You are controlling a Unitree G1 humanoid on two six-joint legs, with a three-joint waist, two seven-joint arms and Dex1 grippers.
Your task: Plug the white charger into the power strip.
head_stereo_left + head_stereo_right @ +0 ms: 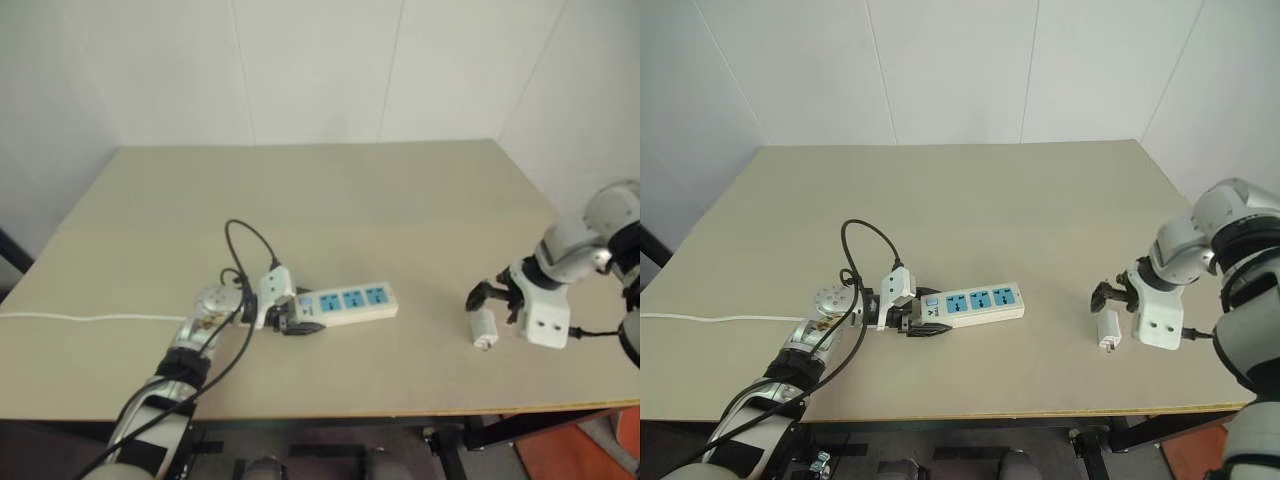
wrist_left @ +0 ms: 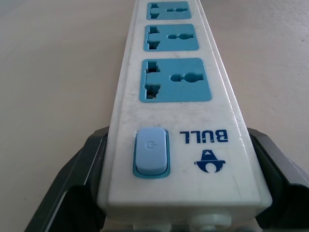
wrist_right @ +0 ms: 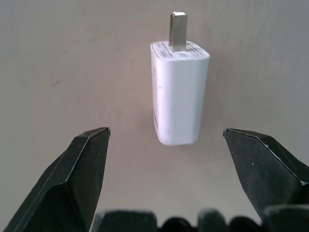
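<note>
The power strip (image 1: 345, 302) is a white bar with three blue sockets, lying on the tan table about midway across. My left gripper (image 1: 293, 322) is shut on its switch end; in the left wrist view the black fingers (image 2: 72, 183) press both sides of the strip (image 2: 176, 96) beside the blue switch. The white charger (image 1: 483, 328) lies on its side on the table at the right, its metal prong pointing away from my wrist. My right gripper (image 1: 497, 297) hangs open just above it, pointing steeply down. Its fingers (image 3: 87, 159) stand wide on either side of the charger (image 3: 178, 92) without touching it.
A thin white cord (image 1: 80, 318) runs off to the table's left edge. A black cable (image 1: 250, 240) loops up behind my left wrist. The table's front edge (image 1: 350, 412) is close below both grippers. Bare tabletop lies between strip and charger.
</note>
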